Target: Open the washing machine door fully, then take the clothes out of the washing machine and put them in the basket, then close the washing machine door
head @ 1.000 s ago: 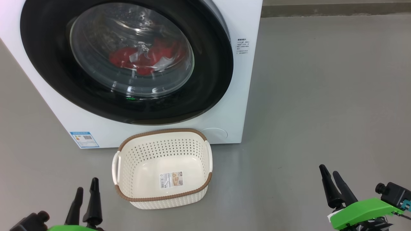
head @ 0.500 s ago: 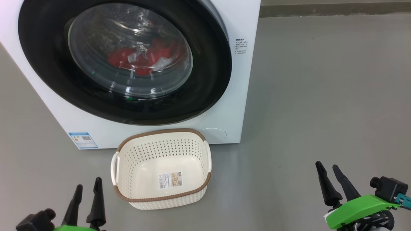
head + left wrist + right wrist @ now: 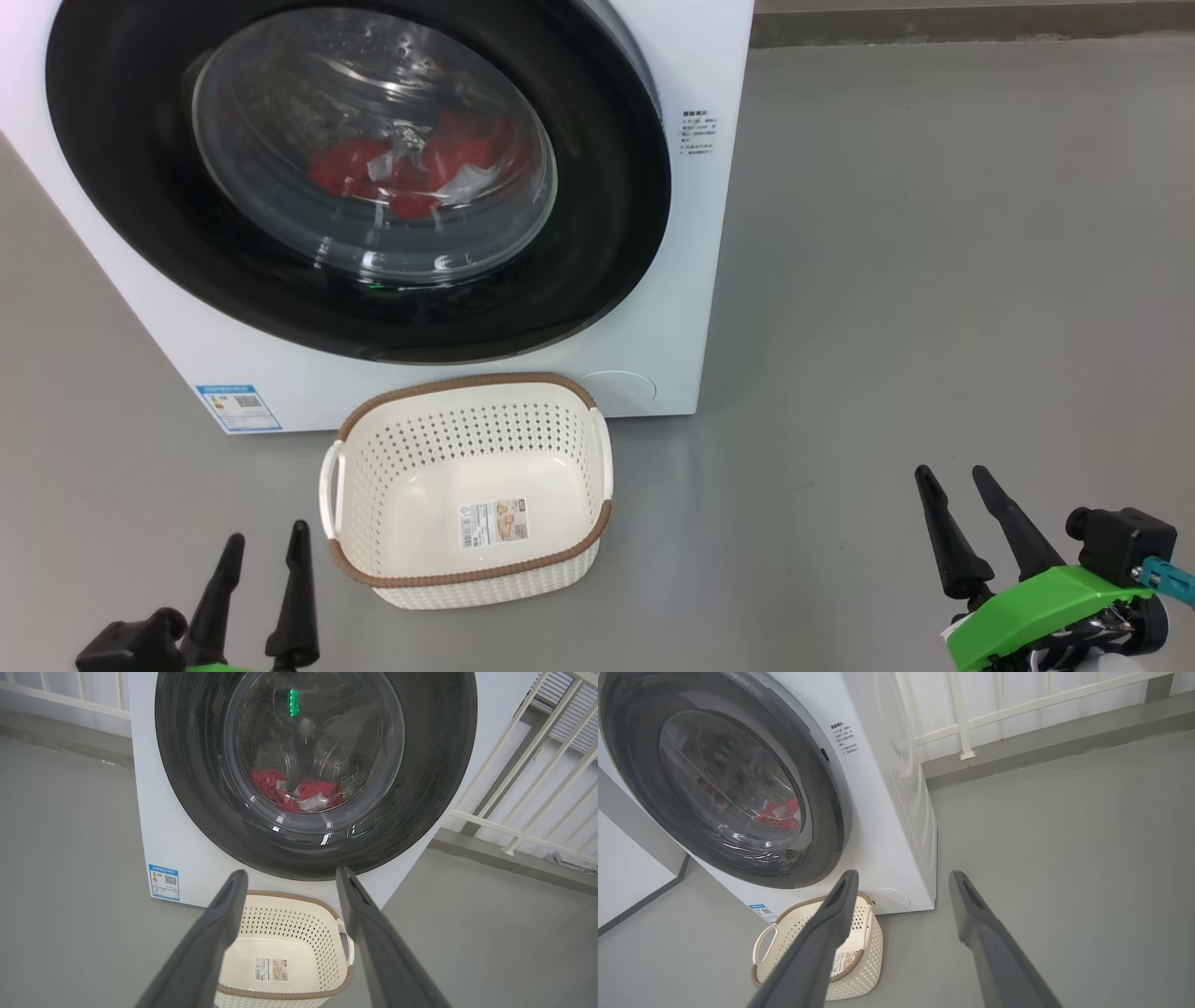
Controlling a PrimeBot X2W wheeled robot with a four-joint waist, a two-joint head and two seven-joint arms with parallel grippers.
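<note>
Ahead of the dark, long-fingered left gripper (image 3: 267, 533), whose body the head view's bottom edge cuts off, the big white boxy washing machine (image 3: 653, 355) loses its top to the upper edge, as does its large round black-rimmed glass door (image 3: 597, 233). Behind that bulging glass, glints warp the bright red and white fabric clothes (image 3: 411, 173); their shape cannot be told. The machine's small printed text (image 3: 698, 135), its blue-white label sticker (image 3: 238, 407) and the floor label (image 3: 493, 523) of the small cream perforated plastic basket (image 3: 467, 571) are too small to read. In the left wrist view the gripper's left finger covers the basket's left side.
</note>
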